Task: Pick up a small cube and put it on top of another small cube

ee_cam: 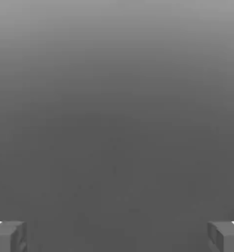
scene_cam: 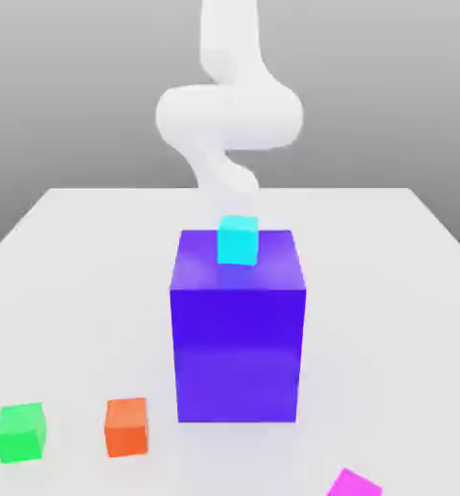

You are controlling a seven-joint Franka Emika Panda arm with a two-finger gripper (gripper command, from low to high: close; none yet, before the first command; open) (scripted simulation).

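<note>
Resting on the white table, the magenta cube is seen at the exterior view's near right edge, with the green cube well apart at near left, beside an orange cube. A cyan cube tops the purple block. From the hand view, the gripper is shown spread wide, nothing held.

- The white arm comes down from the top of the exterior view and curls through a thick bend.
- In the hand view, the gripper has its two grey fingers spread wide apart, with nothing between them.
</note>
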